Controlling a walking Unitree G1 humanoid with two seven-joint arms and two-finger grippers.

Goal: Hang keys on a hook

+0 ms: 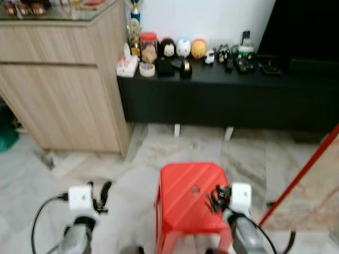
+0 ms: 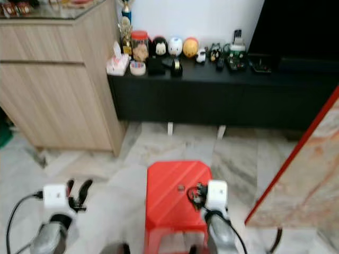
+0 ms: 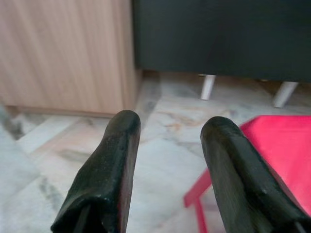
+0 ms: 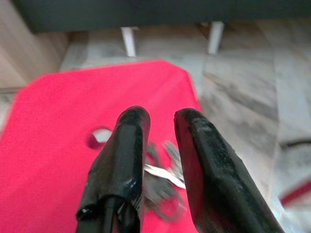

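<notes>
— Where are we keeping the bunch of metal keys [image 4: 163, 182]?

— We are pinching it in the right claw, fingers narrowed onto it, just above the glossy red plastic stool [image 1: 183, 203] with its ribbed top.

— And the left claw [image 3: 167, 145]?

— We are holding it apart and empty over the veined marble floor [image 1: 132, 164]. Beyond, we are facing a low black cabinet [image 1: 222, 100]; we see no hook.

Red stool [image 1: 188, 198], black tool fingers [image 3: 109, 170], grey-veined marble floor [image 1: 132, 169].
</notes>
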